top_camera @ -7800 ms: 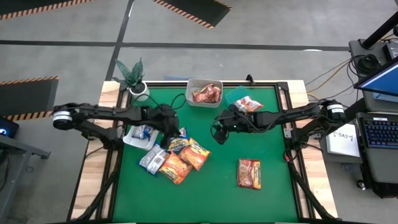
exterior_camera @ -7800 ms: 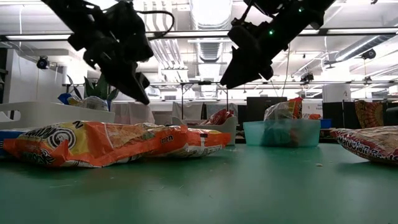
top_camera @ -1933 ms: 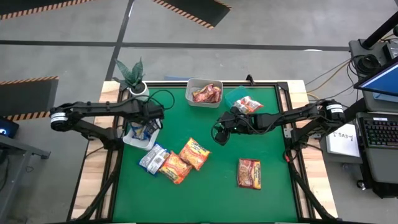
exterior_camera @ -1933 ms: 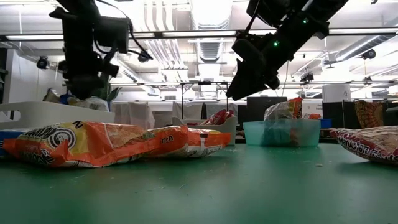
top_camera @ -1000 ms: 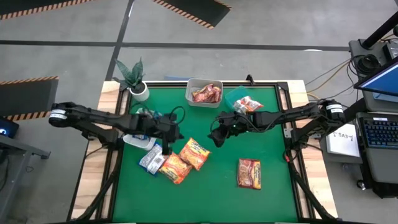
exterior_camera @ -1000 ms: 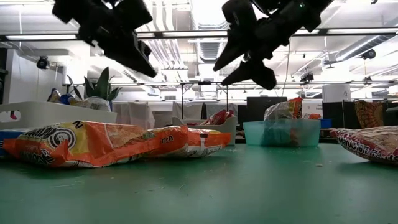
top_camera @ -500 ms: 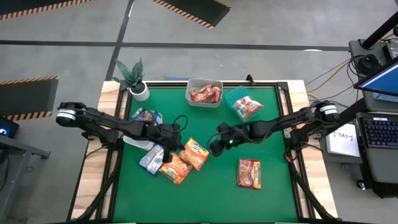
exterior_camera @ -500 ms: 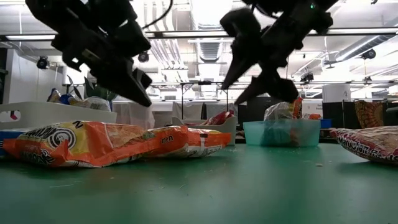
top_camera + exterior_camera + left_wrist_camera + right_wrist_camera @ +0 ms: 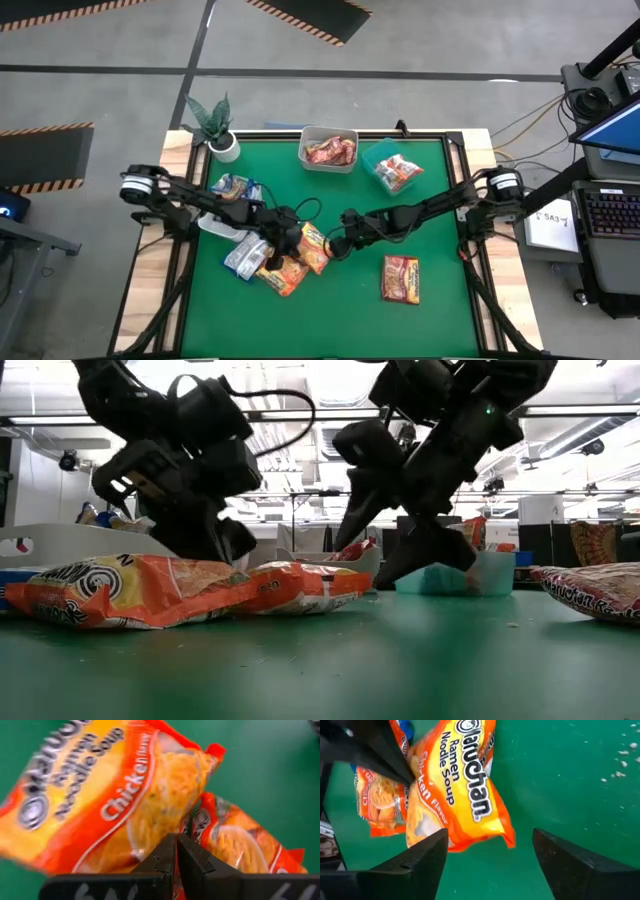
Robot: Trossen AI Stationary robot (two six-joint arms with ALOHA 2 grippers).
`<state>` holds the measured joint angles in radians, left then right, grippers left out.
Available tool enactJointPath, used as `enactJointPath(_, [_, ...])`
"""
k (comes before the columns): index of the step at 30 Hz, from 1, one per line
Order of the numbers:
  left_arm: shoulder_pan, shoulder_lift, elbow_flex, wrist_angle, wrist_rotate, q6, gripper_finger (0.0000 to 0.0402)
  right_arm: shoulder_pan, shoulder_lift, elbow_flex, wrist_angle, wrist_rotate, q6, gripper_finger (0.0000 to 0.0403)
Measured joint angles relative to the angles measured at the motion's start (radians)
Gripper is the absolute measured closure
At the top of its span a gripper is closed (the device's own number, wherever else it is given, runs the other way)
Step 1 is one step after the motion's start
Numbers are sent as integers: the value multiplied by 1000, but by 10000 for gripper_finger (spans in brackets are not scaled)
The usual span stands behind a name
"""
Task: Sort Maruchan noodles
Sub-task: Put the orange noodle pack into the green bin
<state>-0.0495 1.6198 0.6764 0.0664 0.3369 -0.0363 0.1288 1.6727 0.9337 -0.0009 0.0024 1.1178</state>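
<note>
Two orange Maruchan noodle packets (image 9: pixel 314 248) (image 9: pixel 283 272) lie overlapping on the green table, with a silver-blue packet (image 9: pixel 243 256) beside them and a dark red one (image 9: pixel 400 278) apart at the right. My left gripper (image 9: pixel 176 837) is shut, slanting down at the seam between the two orange packets (image 9: pixel 115 795) (image 9: pixel 235 840). My right gripper (image 9: pixel 490 837) is open just above the farther orange packet. Its fingers stand either side of that packet's end without touching it. My left gripper's shut fingertips (image 9: pixel 407 772) stand at the edge of the upper orange packet, where it overlaps the other one, slanting down from the table's left. I cannot tell whether they touch it.
A white tray (image 9: pixel 215 222) with blue packets (image 9: pixel 232 186) sits at the left. A grey bin (image 9: pixel 328 150) holding red packets and a teal tub (image 9: pixel 392 168) stand at the far edge, beside a potted plant (image 9: pixel 212 125). Bare green table lies along the near side.
Both grippers have come down onto the orange packets. My left gripper has gone toward the table's near edge and tipped steeper, staying shut. My right gripper has gone toward the table's left and near edge, rolled, and opened wider. A blue packet has gone from beside the orange ones into the white tray; the packets still on the table have stayed put.
</note>
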Motion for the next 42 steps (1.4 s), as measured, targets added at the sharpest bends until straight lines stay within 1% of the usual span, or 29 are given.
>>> enactJointPath(3, [2,32,6,1,49,0,400,-1,31,0,73,1,1,107])
enactJointPath(8, [9,53,11,12,58,0,400,-7,84,0,179,0,-14,92])
enactJointPath(12, [10,58,9,21,57,0,400,-12,142,1,297,-4,-36,95])
enactJointPath(14, [10,59,8,22,54,0,400,-12,174,3,384,-10,-64,99])
enactJointPath(18, [10,60,-1,38,51,0,401,-20,220,3,539,-61,-98,110])
enactJointPath(20, [10,63,-5,56,52,0,401,-25,229,3,564,-85,-108,119])
enactJointPath(24, [10,63,-14,72,55,0,401,-32,244,5,597,-110,-120,155])
enactJointPath(30, [15,40,-19,72,49,22,401,-46,233,5,593,-126,-148,238])
enactJointPath(33, [18,20,-19,73,47,55,401,-55,222,5,580,-132,-169,280])
enactJointPath(36, [29,-13,-19,58,44,97,401,-61,222,5,582,-139,-182,313])
enactJointPath(39, [45,-63,-19,24,22,151,401,-70,220,5,583,-146,-195,334])
enactJointPath(42, [63,-131,-19,-29,10,203,401,-84,217,5,581,-170,-206,344])
